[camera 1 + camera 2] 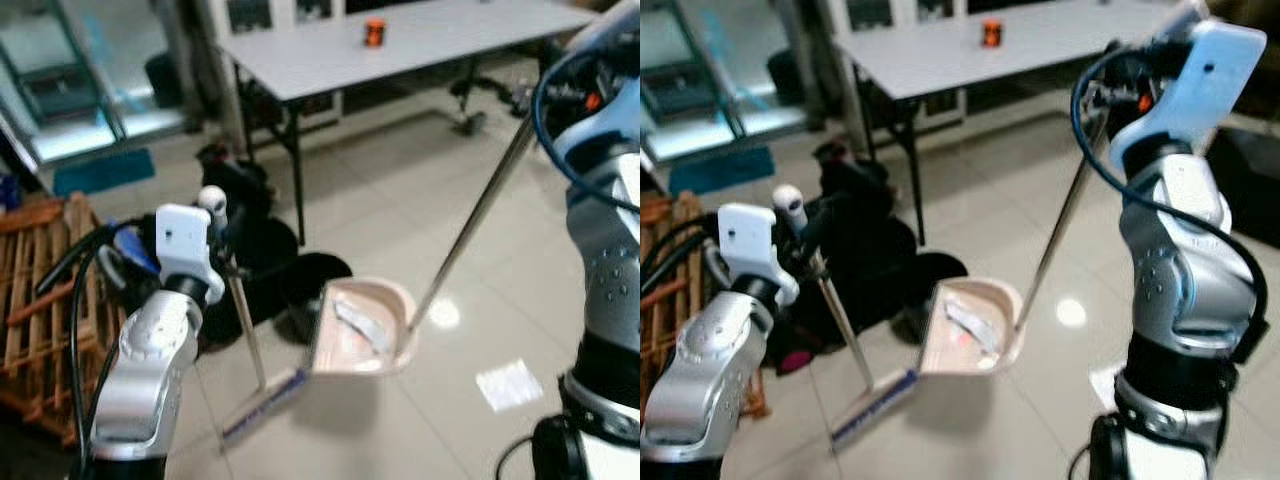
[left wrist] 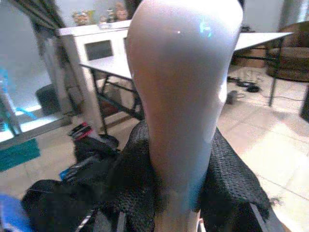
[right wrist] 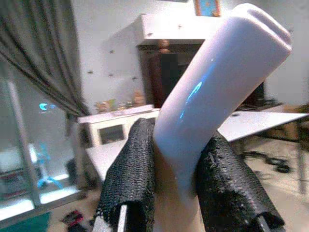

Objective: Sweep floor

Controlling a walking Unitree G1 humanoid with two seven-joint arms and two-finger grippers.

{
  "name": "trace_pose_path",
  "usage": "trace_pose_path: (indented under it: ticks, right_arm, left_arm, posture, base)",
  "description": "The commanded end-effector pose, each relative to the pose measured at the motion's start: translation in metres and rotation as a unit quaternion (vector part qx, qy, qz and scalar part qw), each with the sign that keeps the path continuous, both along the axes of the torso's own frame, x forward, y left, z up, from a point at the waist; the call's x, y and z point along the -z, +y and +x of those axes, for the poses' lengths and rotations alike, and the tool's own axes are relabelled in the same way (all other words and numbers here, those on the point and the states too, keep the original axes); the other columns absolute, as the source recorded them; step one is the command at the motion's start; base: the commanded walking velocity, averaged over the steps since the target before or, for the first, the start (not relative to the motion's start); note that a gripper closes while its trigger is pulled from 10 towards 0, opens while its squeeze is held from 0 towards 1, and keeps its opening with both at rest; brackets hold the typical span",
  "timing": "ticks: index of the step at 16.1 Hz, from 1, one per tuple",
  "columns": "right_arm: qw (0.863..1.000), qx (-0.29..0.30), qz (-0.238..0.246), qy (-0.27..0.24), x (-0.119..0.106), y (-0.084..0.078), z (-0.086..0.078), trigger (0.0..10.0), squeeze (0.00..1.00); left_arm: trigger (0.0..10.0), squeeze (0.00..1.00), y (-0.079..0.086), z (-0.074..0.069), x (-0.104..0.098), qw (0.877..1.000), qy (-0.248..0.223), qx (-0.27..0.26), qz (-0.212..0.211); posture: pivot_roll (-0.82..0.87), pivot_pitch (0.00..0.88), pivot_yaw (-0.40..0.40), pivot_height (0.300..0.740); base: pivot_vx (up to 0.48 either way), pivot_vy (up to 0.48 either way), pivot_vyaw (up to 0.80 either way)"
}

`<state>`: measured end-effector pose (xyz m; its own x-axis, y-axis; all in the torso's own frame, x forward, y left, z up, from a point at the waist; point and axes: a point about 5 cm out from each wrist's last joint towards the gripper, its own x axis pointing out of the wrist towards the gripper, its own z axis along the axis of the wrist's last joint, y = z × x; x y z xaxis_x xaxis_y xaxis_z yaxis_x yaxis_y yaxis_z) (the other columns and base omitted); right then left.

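My left gripper (image 2: 177, 198) is shut on the white handle top (image 2: 181, 87) of a short broom (image 1: 244, 330). Its thin pole slants down to the blue-edged head (image 1: 262, 405) on the tiled floor. My right gripper (image 3: 176, 193) is shut on the white grip (image 3: 217, 92) of a long-handled dustpan. The metal pole (image 1: 470, 230) runs down to the beige pan (image 1: 360, 330), which is lifted off the floor and tilted on its side. A pale crumpled scrap (image 1: 358, 325) lies inside the pan. The broom head sits just left of and below the pan.
A black round bin (image 1: 312, 280) and black bags (image 1: 240, 200) lie behind the pan. A white folding table (image 1: 400, 45) with an orange object (image 1: 374, 31) stands beyond. A wooden pallet (image 1: 40, 290) is at the left. A white paper scrap (image 1: 509, 384) lies on the floor at the right.
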<state>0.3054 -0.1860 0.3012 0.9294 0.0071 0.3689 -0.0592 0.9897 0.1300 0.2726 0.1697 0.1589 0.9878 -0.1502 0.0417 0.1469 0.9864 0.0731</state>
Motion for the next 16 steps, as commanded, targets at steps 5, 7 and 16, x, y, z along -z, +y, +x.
trace_pose_path:
  ticks: [5,7,16]
  right_arm:
    - [1.0,-0.014,0.007,-0.019,-0.009,0.004,0.001,10.0,0.0]
    - [1.0,-0.012,0.006,-0.017,-0.008,0.005,0.003,10.0,0.0]
    - [0.998,0.014,0.056,-0.016,-0.001,-0.008,0.006,10.0,0.0]
  left_arm:
    - [10.0,0.0,0.009,-0.006,0.001,1.0,-0.003,-0.012,0.028]
    - [10.0,0.0,0.011,-0.01,0.008,0.999,0.003,-0.01,0.047]
    - [10.0,0.0,0.013,-0.009,0.009,0.999,0.006,-0.015,0.045]
  posture:
    - [0.01,0.0,0.018,0.74]
    - [0.02,0.0,0.017,0.74]
    - [0.02,0.0,0.022,0.74]
  base:
    - [0.415,0.0,0.0]
    - [0.414,0.0,0.8]
    - [0.415,0.0,0.09]
